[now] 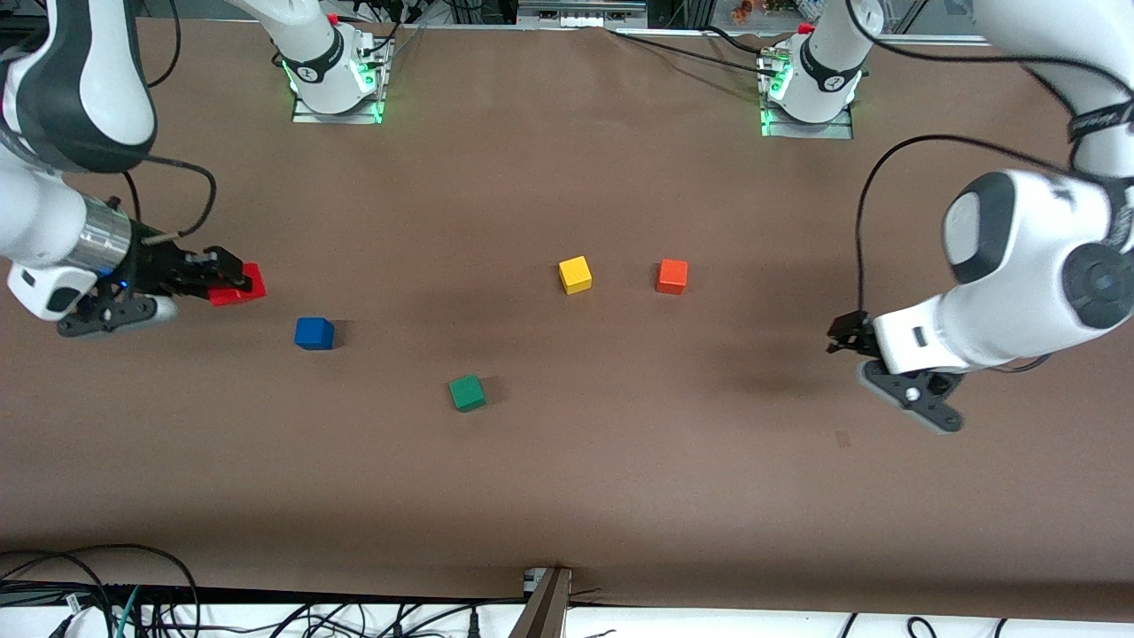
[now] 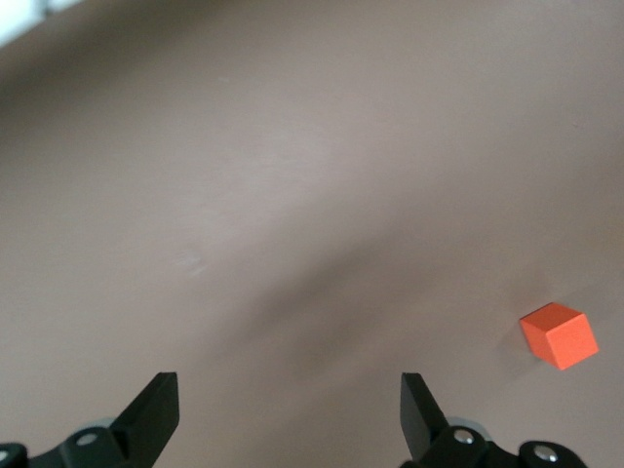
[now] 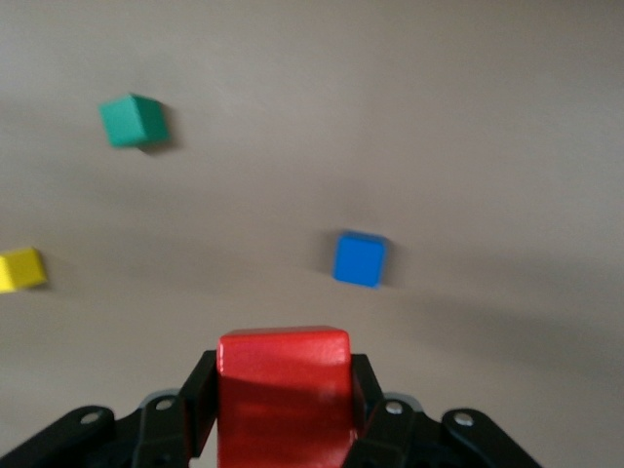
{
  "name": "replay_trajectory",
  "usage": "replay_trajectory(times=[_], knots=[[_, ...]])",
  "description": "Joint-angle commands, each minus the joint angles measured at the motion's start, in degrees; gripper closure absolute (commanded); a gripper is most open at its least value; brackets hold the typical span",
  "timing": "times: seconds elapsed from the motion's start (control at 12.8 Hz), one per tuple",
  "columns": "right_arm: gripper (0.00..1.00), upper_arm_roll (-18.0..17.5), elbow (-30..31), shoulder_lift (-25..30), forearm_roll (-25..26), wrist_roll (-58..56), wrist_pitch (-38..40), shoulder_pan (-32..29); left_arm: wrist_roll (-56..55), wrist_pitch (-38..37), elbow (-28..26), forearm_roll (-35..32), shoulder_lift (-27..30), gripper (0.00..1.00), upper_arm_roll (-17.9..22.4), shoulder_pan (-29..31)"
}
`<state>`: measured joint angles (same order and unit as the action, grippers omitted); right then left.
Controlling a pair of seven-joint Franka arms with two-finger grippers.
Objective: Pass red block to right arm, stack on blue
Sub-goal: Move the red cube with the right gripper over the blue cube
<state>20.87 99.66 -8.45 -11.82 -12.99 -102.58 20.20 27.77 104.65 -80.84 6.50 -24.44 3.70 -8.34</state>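
Note:
My right gripper point(image 1: 232, 282) is shut on the red block point(image 1: 237, 287), held above the table at the right arm's end; its black fingers clamp both sides of the red block point(image 3: 284, 390). The blue cube point(image 1: 314, 333) sits on the table close by, toward the middle and nearer the front camera, and shows as the blue cube point(image 3: 360, 259) ahead of the held block. My left gripper point(image 1: 840, 335) hangs open and empty over bare table at the left arm's end; its two fingers point(image 2: 156, 414) stand wide apart.
A green cube point(image 1: 467, 392) lies near the middle, nearest the front camera. A yellow cube point(image 1: 575, 275) and an orange cube point(image 1: 671, 276) sit side by side mid-table. The orange cube point(image 2: 558, 335) is also in the left wrist view. Cables run along the table's front edge.

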Motion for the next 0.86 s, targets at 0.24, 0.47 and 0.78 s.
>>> replay_trajectory(times=[0.24,0.47,0.78], knots=[[1.0,0.7,19.6,9.9,3.7,0.1,-15.5,0.2,-0.8,-2.8,-1.6,-1.7,9.6,0.0,1.8,3.9],[1.0,0.4,28.8,12.8,3.7,0.1,-25.5,0.2,-10.7,-10.7,-1.6,-2.4,11.8,0.0,2.1,4.9],[1.0,0.0,32.1,9.9,3.7,0.2,-35.7,0.6,-26.5,-17.7,-1.8,-2.5,14.1,0.0,0.2,4.8]])
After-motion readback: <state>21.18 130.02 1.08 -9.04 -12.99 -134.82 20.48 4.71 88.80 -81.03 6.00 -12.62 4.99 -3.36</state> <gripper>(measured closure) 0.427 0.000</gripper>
